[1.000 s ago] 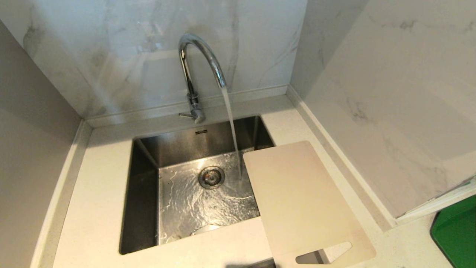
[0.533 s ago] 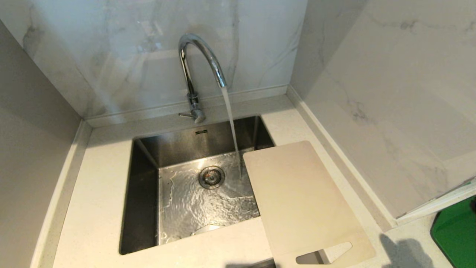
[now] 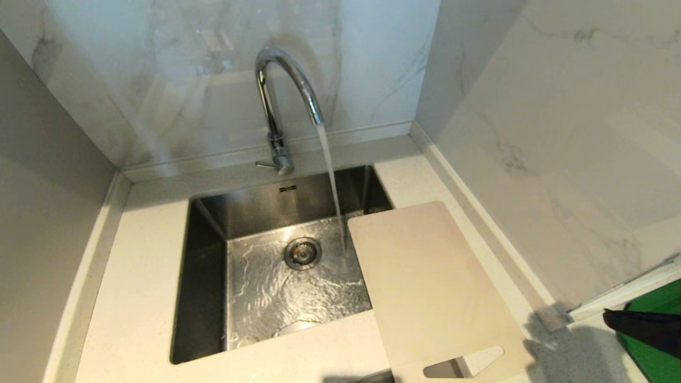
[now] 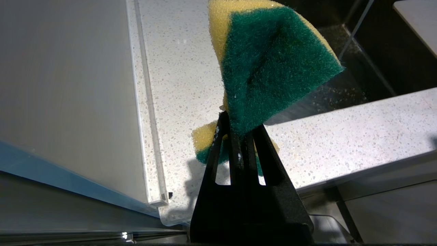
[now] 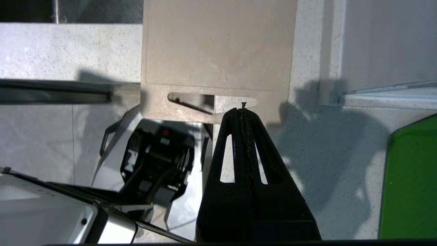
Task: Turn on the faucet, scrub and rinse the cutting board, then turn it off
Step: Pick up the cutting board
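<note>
Beige and flat, the cutting board [image 3: 433, 290] lay across the sink's [image 3: 207, 223] right rim, its handle cutout hanging past the counter's [image 3: 133, 298] front edge. Water ran from the chrome faucet [image 3: 282, 101] onto the basin floor just beside the board. The right gripper [image 5: 243, 106], fingers pressed together and empty, hovered near the cutout; a second earlier it was absent from the head view, where it had now entered over the green mat [image 3: 657, 311]. The left gripper [image 4: 239, 131] was clamped on a green-and-yellow sponge [image 4: 273, 65].
</note>
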{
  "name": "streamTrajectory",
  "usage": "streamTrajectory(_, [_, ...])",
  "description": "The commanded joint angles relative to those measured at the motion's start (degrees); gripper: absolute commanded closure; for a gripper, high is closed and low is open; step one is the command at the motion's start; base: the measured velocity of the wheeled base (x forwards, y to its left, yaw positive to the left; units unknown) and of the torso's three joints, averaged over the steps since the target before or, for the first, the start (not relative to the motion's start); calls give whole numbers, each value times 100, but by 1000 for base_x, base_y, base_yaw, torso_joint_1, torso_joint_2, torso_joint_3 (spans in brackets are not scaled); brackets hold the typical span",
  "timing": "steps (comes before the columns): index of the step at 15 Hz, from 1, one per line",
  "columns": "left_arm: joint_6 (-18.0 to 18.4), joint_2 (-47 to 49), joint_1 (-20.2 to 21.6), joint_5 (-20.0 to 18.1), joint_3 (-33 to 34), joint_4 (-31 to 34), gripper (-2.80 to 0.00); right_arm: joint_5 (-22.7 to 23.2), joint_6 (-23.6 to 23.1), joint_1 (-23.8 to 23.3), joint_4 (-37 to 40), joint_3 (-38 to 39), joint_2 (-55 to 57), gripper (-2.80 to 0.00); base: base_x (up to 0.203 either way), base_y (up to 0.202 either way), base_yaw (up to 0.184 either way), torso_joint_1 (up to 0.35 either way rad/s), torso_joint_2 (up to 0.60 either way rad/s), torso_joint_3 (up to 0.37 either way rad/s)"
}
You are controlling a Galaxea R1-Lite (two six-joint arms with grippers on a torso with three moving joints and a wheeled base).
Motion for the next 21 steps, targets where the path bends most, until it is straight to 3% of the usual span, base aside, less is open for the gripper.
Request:
streamTrajectory(1, [-6,-1,-2,6,7,1,0,16,-39,29,57,8,736,0,0,0,0,0,0,0])
streamTrajectory(6, [-6,-1,-2,-2,4,1,0,8,-109,491,67,86,1617,0,0,0,0,0,0,0])
streamTrajectory(9, [-6,-1,-2,7,0,1,0,-93,-117,1005,56,168,1939,0,0,0,0,0,0,0])
streamTrajectory(10, [0,-1,-2,6,6,1,0,-265,-117,1176,47,196,2105,-280,0,0,0,0,0,0])
streamTrajectory(12, [-6,-1,-2,7,-2,1,0,-629,-117,1357,40,147,2431,-280,0,0,0,0,0,0])
streamTrajectory(16, [-6,-1,-2,0,-2,1,0,-704,-210,1781,47,82,2572,-280,0,0,0,0,0,0])
streamTrajectory(19, [-6,-1,-2,0,-2,1,0,-713,-811,1819,39,76,2524,-280,0,0,0,0,0,0])
streamTrajectory(21, [-6,-1,-2,4,0,1,0,-728,-1482,1827,39,84,2447,-280,0,0,0,0,0,0])
